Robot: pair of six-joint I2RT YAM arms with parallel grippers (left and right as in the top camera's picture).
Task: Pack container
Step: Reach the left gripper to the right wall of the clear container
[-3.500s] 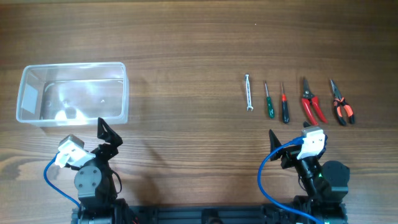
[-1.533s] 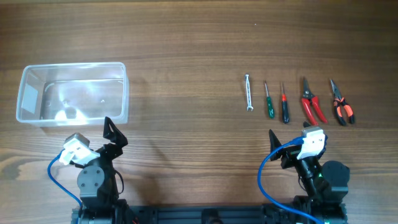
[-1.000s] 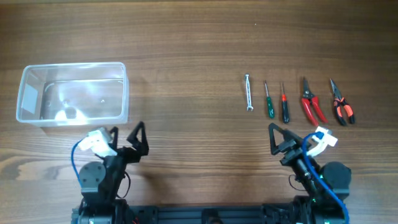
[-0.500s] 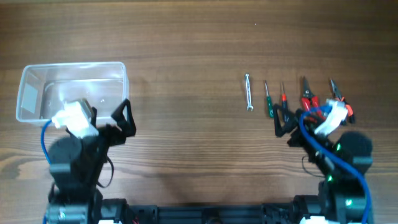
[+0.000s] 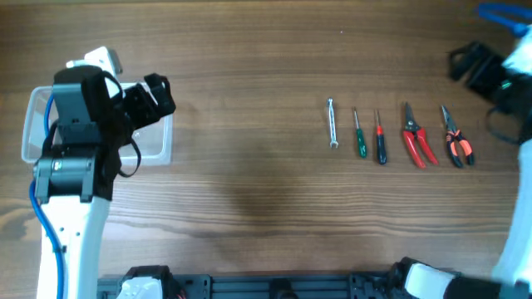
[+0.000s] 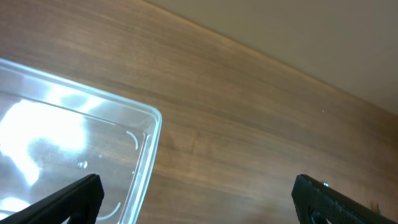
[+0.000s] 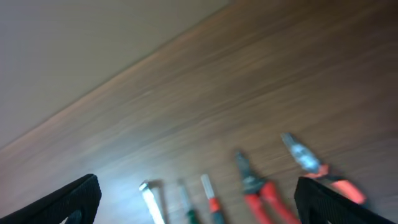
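one table (image 5: 266,208): wooden, beneath both grippers.
container (image 6: 74,130): clear tub, right under the left gripper, rounded corner between its fingers in the wrist view.
left gripper (image 6: 199,202): fingers spread wide, empty.
right gripper (image 7: 202,205): fingers spread wide, empty, view blurred.
pliers (image 5: 455,139): orange and black, nearest the right gripper.
cutters (image 5: 416,137): red, next along from it.
red-and-black screwdriver (image 5: 379,138): farther from it.
green screwdriver (image 5: 359,134): just beyond.
wrench (image 5: 332,123): farthest from the right gripper, well apart from the left.
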